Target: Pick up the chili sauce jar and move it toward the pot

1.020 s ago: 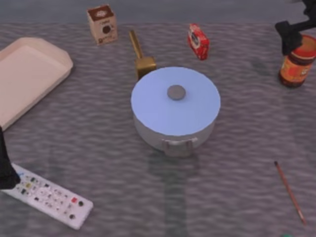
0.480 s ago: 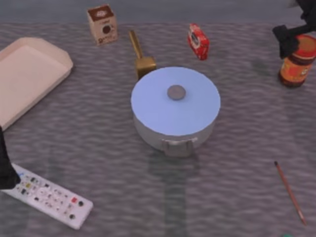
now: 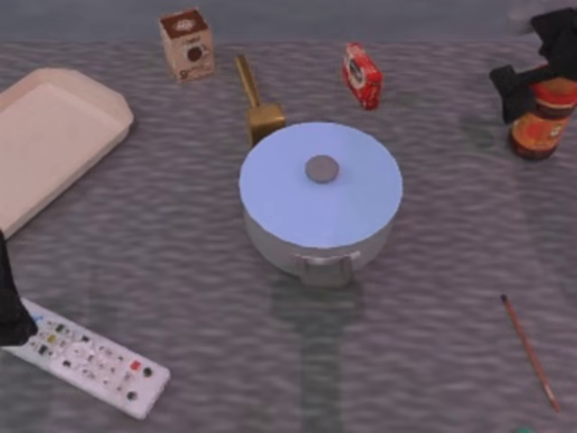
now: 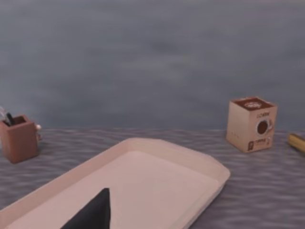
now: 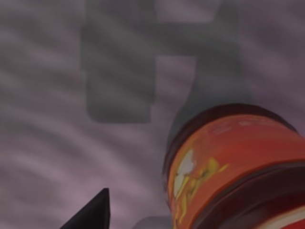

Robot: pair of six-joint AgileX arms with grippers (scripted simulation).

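So your right gripper [image 3: 534, 79] sits over the chili sauce jar [image 3: 535, 128] at the top view's upper right, its grip impossible to judge, and the whole carry to the pot [image 3: 320, 194] remains.

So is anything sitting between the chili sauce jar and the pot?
Nothing visible: bare table lies between the chili sauce jar and the pot. The red-and-white box stands off that line, farther back.
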